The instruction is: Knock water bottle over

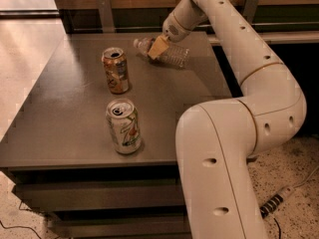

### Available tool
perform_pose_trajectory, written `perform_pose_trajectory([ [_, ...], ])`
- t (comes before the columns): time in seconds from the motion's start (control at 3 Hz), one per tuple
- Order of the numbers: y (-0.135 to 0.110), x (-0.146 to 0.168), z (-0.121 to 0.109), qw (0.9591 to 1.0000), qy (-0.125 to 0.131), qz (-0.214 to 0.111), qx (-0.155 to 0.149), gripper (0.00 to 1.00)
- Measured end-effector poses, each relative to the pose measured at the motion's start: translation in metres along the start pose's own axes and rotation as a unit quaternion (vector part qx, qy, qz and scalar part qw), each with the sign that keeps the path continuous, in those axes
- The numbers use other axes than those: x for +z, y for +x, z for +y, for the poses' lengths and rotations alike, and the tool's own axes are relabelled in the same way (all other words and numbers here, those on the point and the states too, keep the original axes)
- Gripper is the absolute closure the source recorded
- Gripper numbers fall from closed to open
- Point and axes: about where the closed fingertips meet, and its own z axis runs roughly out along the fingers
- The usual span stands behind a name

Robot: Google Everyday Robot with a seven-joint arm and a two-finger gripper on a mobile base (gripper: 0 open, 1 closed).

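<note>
The water bottle (172, 55) is clear ribbed plastic and lies on its side at the far side of the grey table (75, 108), its cap end pointing left. My gripper (158, 48) reaches in from the right and sits right over the bottle's neck end, its tan fingers (159, 46) in front of the bottle. The orange-brown soda can (115, 69) stands upright left of the bottle. The white-and-green soda can (123, 126) stands upright nearer the front.
My white arm (239, 133) fills the right half of the view and covers the table's right edge. A wooden wall with metal brackets (104, 11) runs behind the table. A cable (279, 198) lies on the speckled floor at the lower right.
</note>
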Motion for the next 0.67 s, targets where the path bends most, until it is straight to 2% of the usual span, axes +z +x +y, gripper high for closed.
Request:
perform_pose_trajectory([
  [0.67, 0.0006, 0.0088, 0.0014, 1.0000, -0.005, 0.002, 0.000, 0.13],
])
